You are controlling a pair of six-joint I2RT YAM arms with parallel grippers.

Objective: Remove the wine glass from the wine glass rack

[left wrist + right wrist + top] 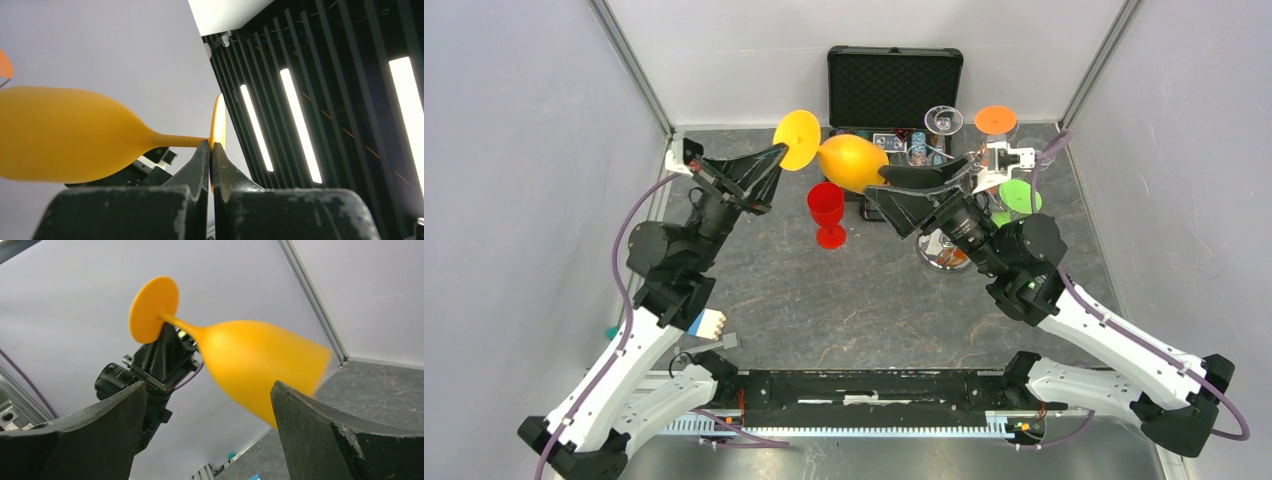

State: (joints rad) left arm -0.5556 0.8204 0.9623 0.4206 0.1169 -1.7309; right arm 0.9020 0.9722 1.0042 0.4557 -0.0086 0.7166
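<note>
The yellow glass (849, 160) (65, 135) (255, 365) is off the rack (941, 258), held in the air over the far middle of the bench (864, 300), just in front of the case (894, 85) at the far edge. It lies nearly level, with its long axis running left to right. The foot points toward the far-left corner and the bowl toward the rack on the right.

The left gripper (779, 155) (210, 145) is pressed together on the foot's rim, apparently right beside the stem. The right gripper (876, 187) (209, 385) is spread wide, its fingertips just short of the bowl. A red glass (827, 212) stands upright just below.
</note>
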